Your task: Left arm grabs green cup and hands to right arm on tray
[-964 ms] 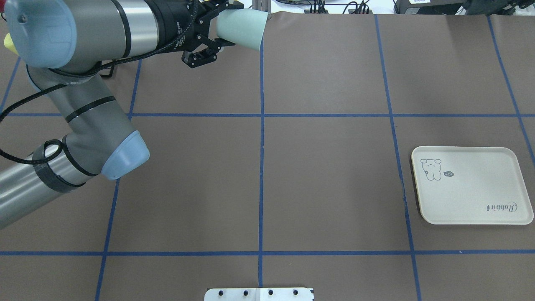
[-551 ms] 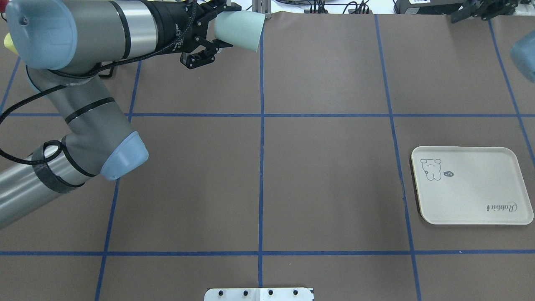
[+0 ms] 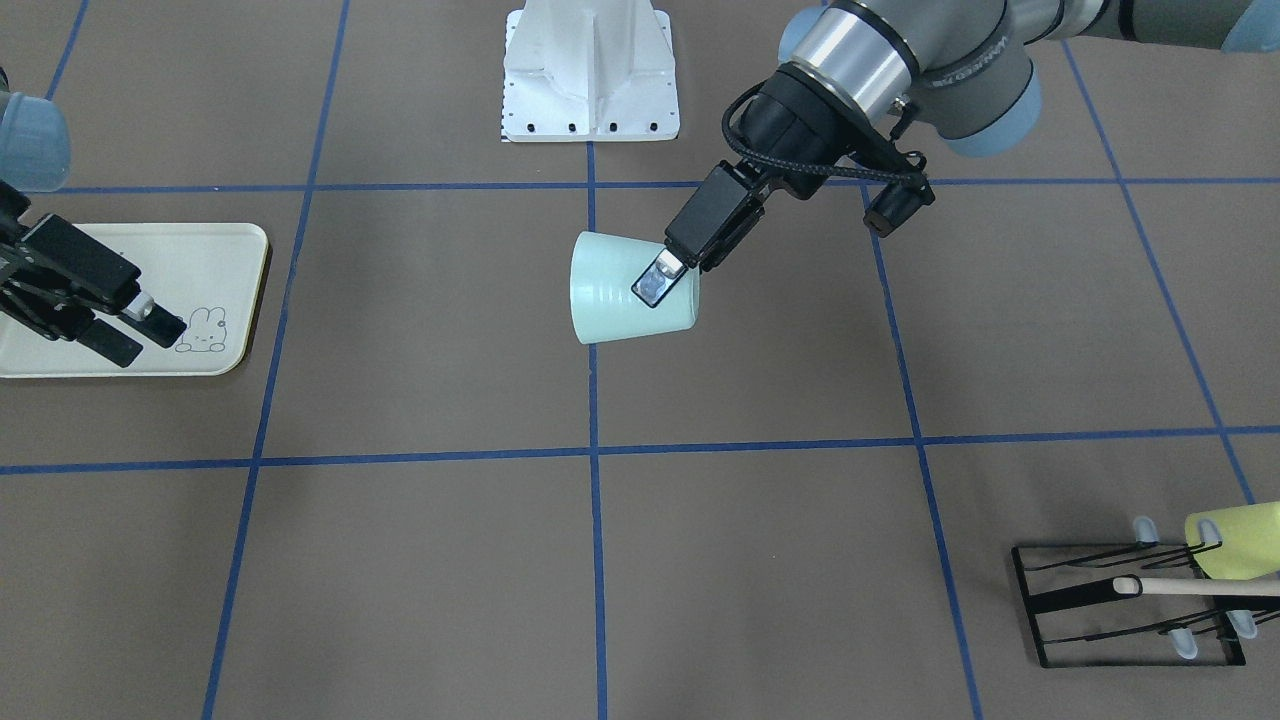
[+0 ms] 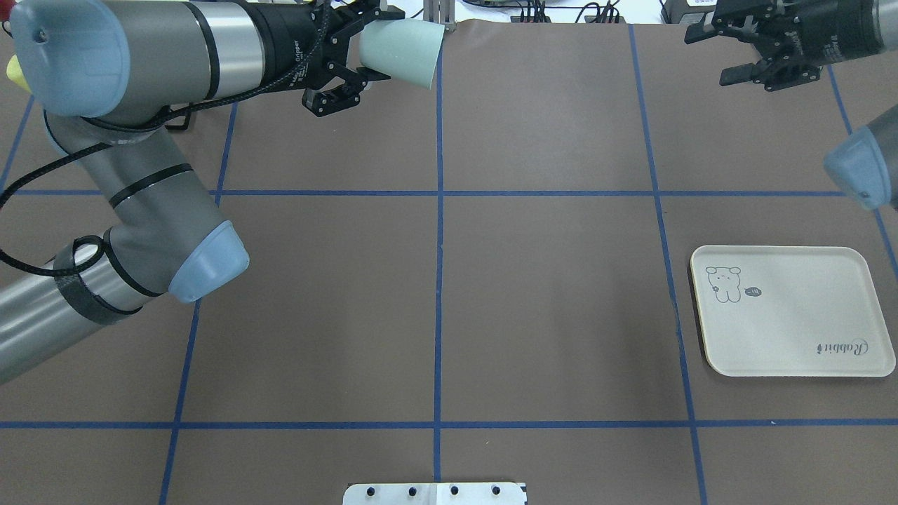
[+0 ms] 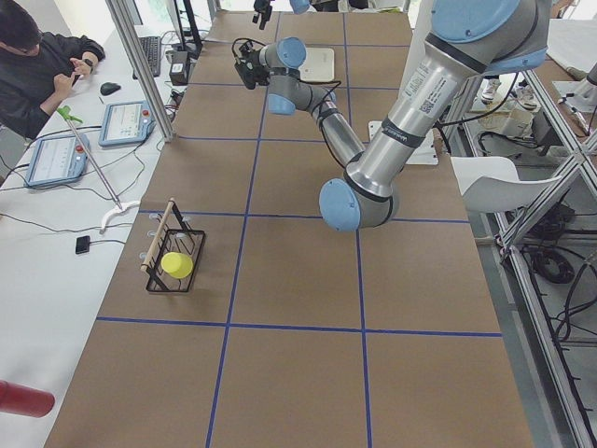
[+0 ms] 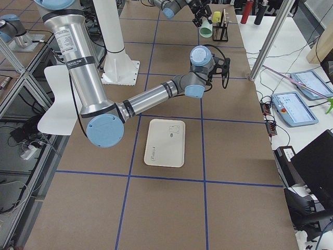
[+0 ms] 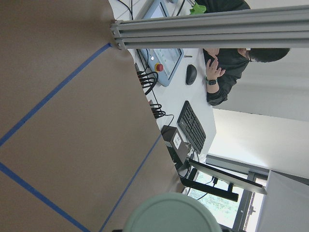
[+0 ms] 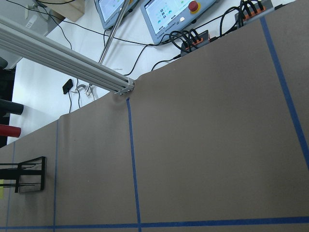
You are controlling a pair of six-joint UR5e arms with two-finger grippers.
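The pale green cup (image 4: 403, 49) is tipped on its side above the far middle of the table, its mouth facing the robot's right. My left gripper (image 4: 377, 43) is shut on the cup near its base, and one finger (image 3: 657, 283) lies across the cup (image 3: 615, 290) in the front-facing view. The left wrist view shows only the cup's round end (image 7: 171, 215) at the bottom edge. My right gripper (image 4: 710, 56) hangs open and empty at the far right, well apart from the cup. In the front-facing view it (image 3: 150, 340) hangs over the cream tray (image 3: 235, 245), which holds nothing.
A black wire rack (image 3: 1130, 600) holding a yellow-green cup (image 3: 1235, 540) and a wooden stick stands at the far left corner of the table. The white robot base (image 3: 590, 70) is at the near edge. A person sits at a desk beyond the table.
The right arm has swung in from the upper right, and its open gripper now shows at the far right. The left arm and the cup have barely moved.
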